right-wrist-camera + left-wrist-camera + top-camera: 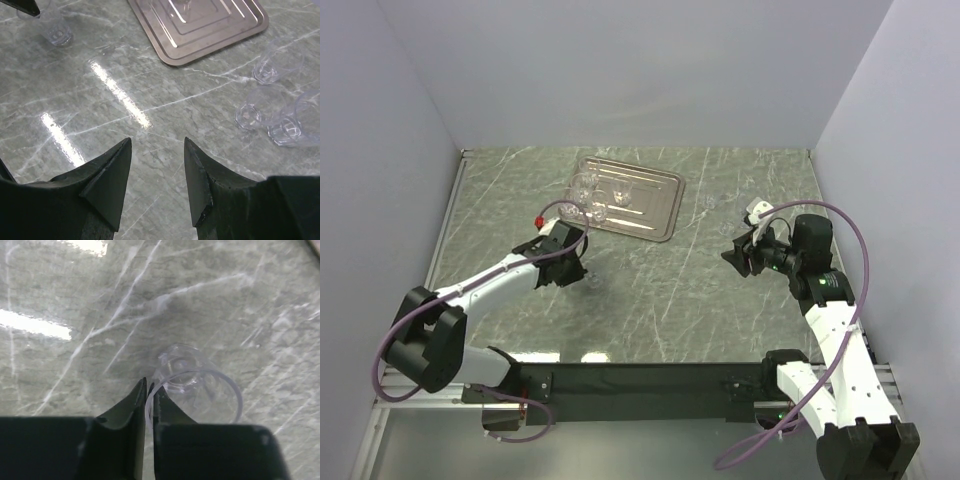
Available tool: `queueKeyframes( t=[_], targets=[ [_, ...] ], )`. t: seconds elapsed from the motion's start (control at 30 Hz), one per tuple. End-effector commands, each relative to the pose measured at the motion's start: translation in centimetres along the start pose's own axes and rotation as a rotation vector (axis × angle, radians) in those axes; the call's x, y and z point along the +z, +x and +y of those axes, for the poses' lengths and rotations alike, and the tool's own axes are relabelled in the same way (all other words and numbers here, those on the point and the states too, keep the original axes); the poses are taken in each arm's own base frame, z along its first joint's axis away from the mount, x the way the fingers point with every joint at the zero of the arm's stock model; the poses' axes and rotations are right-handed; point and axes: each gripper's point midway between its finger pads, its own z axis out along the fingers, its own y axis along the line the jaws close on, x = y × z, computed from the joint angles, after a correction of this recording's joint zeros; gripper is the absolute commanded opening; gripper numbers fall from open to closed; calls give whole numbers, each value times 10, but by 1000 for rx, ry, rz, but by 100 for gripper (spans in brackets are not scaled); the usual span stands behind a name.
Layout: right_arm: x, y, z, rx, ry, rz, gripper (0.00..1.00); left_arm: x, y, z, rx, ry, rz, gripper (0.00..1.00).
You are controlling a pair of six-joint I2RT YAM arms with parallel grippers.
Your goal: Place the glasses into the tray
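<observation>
The silver tray (pixel 655 210) lies at the back middle of the table, with at least four clear glasses (pixel 588 190) in its left part. My left gripper (pixel 570 266) is in front of the tray's left end, shut on the rim of a clear glass (pixel 200 390), one finger inside and one outside. The glass is low at the table; I cannot tell whether it touches. It also shows in the right wrist view (pixel 56 31). My right gripper (pixel 157 145) is open and empty over bare table, right of the tray (pixel 200 35). Three more glasses (pixel 255 110) lie behind this gripper.
The table is grey-green marble with white veins and bright light reflections (pixel 120 95). White walls close in the back and both sides. A black base rail (pixel 650 385) runs along the near edge between the arm bases.
</observation>
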Motion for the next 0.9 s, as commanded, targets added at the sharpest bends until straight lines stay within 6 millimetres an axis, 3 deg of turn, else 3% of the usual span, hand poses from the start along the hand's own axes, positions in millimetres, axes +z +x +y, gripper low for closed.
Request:
queueKeyframes(
  t=[0.0, 0.03, 0.27, 0.3, 0.37, 0.6, 0.87],
  targets=[
    [-3, -8, -2, -30, 10, -36, 53, -4, -18, -14, 40, 33, -48, 5],
    [-3, -8, -2, -30, 10, -36, 53, -6, -21, -20, 52, 52, -51, 0],
    [-4, -8, -2, -33, 10, -37, 53, -15, -49, -69, 243, 210, -83, 0],
    [-4, -7, -2, -34, 12, -37, 53, -6, -47, -71, 299, 199, -65, 0],
    [-5, -7, -2, -37, 11, -36, 53, -7, -64, -87, 350, 207, -91, 0],
    [-6, -7, 0, -52, -1, -39, 54, 22, -108, -137, 434, 168, -109, 0],
    [-4, -5, 1, -48, -12, -34, 54, 66, -130, -167, 474, 121, -100, 0]
  ],
)
